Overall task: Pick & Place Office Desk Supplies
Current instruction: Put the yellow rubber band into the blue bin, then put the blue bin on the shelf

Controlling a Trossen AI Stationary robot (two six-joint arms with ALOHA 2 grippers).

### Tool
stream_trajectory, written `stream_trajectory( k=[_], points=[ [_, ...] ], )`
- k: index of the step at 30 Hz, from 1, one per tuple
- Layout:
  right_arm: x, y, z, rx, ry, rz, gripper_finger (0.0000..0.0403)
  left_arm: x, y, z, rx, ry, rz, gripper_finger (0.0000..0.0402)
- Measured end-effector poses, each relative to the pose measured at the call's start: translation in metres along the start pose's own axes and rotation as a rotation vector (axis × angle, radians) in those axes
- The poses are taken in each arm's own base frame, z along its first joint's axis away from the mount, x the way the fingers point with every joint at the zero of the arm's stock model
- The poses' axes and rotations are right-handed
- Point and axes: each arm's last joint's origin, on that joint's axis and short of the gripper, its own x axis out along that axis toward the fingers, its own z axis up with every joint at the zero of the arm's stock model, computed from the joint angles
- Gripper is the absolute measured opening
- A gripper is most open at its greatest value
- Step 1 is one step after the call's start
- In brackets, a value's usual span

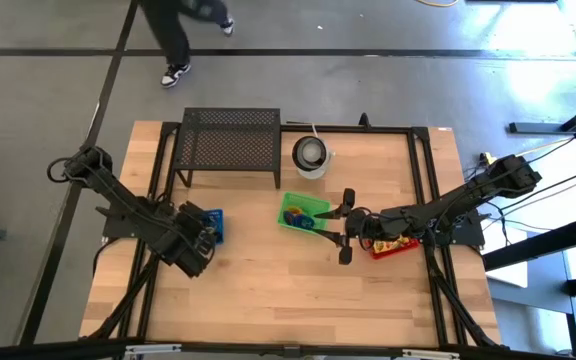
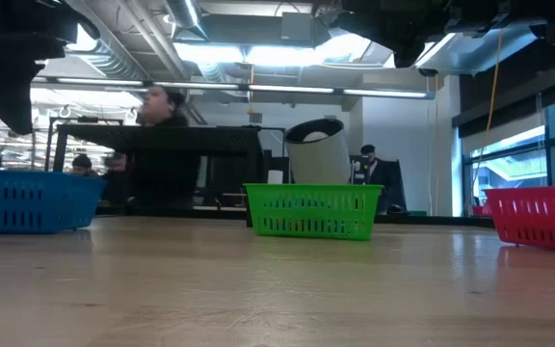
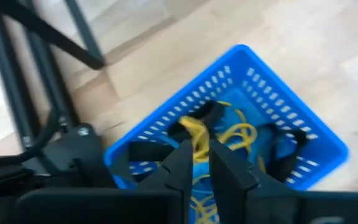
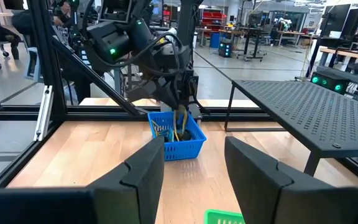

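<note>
My left gripper [image 3: 197, 146] hangs over the blue basket [image 3: 291, 124], which stands at the table's left [image 1: 218, 218], and is shut on a yellow loop [image 3: 196, 132]. More yellow loops [image 3: 241, 134] and black clips [image 3: 291, 140] lie in that basket. My right gripper [image 1: 346, 227] stands open and level above the table between the green basket [image 1: 290, 215] and the red basket [image 1: 393, 248]. Nothing is between its fingers [image 4: 148, 165]. The green basket holds small blue and orange items [image 1: 306, 215]. My left gripper pinches the yellow loop's upper part [image 3: 197, 137] between its two fingertips, coming from above and slanting down. In the right wrist view the loop [image 4: 180, 119] hangs below the fingers into the blue basket [image 4: 188, 146]; whether its lower end rests there I cannot tell.
A black mesh rack [image 1: 230, 140] stands at the table's far side, with a round white container [image 1: 311, 155] to its right. Bare wood lies along the near half of the table [image 1: 268, 300]. A person walks beyond the far edge [image 1: 183, 35].
</note>
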Motion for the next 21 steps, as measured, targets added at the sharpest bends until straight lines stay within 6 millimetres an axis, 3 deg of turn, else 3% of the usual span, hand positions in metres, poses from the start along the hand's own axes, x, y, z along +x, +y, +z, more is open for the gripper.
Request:
stream_trajectory(
  k=[12, 21],
  points=[
    [0.000, 0.000, 0.000, 0.000, 0.000, 0.000, 0.0169, -0.001, -0.011, -0.002, 0.027, 0.017, -0.105, 0.0141],
    [0.000, 0.000, 0.000, 0.000, 0.000, -0.001, 0.0169, -0.001, -0.013, -0.002, 0.047, 0.018, -0.126, 0.0153]
  ],
)
